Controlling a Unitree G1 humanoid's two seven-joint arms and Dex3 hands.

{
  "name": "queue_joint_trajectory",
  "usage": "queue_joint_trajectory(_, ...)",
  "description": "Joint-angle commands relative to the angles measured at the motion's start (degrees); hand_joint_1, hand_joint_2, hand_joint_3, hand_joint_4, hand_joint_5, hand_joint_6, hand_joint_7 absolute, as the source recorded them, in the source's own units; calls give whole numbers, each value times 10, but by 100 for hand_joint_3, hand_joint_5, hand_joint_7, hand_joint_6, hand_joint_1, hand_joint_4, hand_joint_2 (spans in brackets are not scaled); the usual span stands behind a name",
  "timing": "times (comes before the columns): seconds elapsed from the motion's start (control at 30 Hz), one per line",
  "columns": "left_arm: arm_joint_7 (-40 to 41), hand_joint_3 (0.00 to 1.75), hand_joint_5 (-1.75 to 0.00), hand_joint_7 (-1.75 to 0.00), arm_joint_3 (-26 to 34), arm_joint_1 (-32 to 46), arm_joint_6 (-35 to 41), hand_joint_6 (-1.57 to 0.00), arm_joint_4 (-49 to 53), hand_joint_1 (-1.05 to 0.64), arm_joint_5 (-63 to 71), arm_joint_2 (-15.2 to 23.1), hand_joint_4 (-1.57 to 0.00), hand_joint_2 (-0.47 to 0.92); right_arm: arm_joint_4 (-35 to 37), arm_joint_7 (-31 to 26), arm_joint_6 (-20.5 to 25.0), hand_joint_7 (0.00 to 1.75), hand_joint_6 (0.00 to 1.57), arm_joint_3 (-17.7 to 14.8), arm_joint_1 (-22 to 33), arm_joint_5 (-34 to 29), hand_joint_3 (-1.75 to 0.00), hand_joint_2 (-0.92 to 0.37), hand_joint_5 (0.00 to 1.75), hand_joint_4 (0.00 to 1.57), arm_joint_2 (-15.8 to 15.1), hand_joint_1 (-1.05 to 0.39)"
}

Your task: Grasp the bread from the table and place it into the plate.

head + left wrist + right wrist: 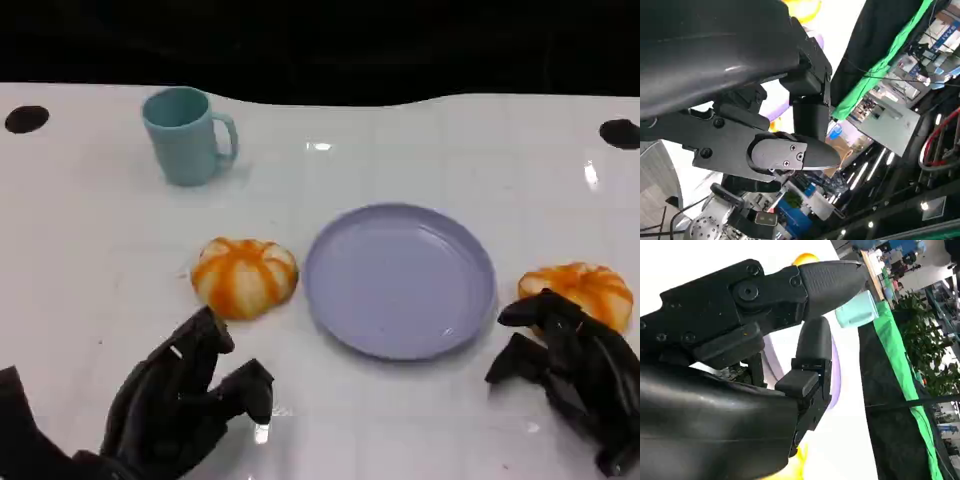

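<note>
At the near edge of the bench, the left robot hand and right robot hand hover empty. Beyond, two round bread rolls, the left roll and the right roll, with no evident long axis, flank the bare plate; judged: placing not yet begun.

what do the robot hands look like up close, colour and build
Both the left robot hand and the right robot hand are matte black, with thick blocky fingers. The wrist views show rounded glossy black shells, small screws, and a grey plate on a left fingertip.
</note>
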Motion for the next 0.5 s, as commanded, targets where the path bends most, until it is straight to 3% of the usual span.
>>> queue_joint_trajectory(0.03,4,21,-175,-171,3,5,-1,-65,-9,-57,4,4,-88,92,10,0,-4,126,60,-4,6,-2,-28,-92,157,67,-6,-52)
queue_joint_trajectory(0.5,0,21,-175,-173,2,2,-6,-65,-2,-57,5,4,-88,92,13,5,4,125,62,-6,2,-2,-25,-92,157,67,-9,-53)
